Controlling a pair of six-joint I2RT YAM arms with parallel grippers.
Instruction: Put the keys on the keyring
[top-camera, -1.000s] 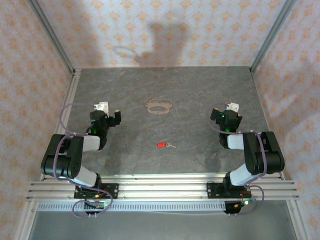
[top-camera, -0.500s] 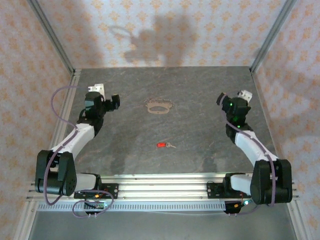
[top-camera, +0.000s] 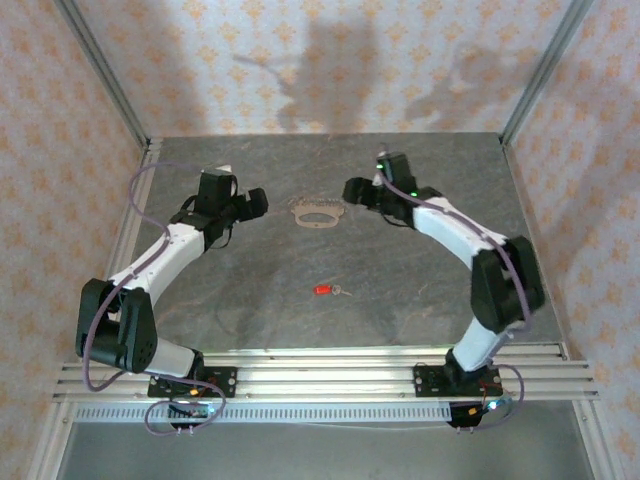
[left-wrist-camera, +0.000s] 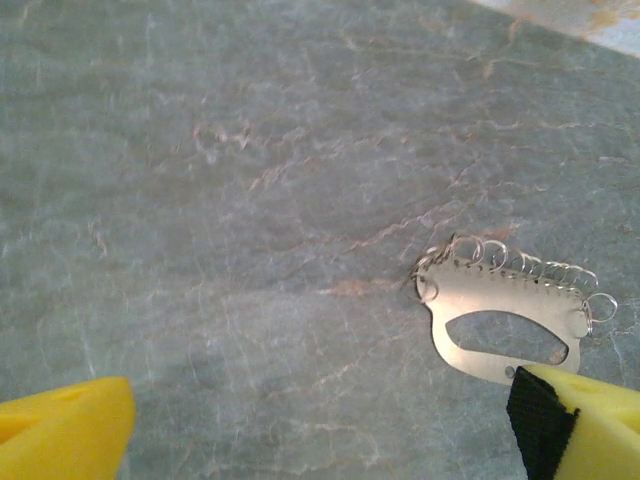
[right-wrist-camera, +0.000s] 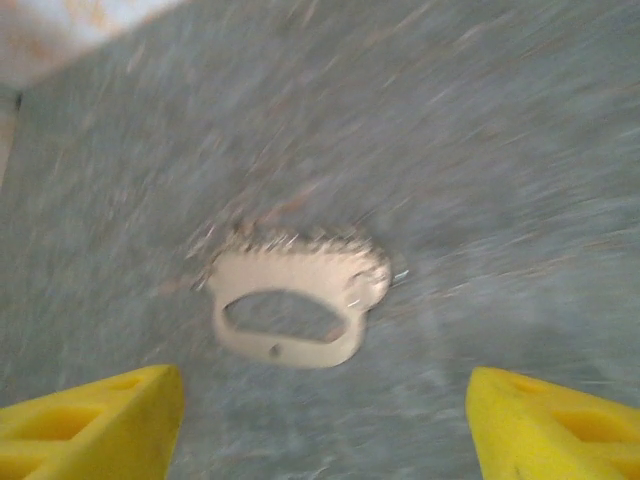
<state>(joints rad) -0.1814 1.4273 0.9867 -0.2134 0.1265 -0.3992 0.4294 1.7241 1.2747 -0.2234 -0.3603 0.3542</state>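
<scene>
Handling keyring (top-camera: 318, 213): light, stiff, thin flat plate, probably slippery; pinch its plain edge | lies on table (top-camera: 420, 290) between left gripper (top-camera: 248, 205) and right gripper (top-camera: 356, 190), both wide, empty | key (top-camera: 323, 290): tiny, nearer; grip red head

I get an evenly bright, sharp overhead view, with soft shadows cast on the back wall (top-camera: 330, 70). My right wrist feed is smeared with motion blur, the keyring (right-wrist-camera: 300, 278) fuzzy; the left wrist feed is crisp.
</scene>
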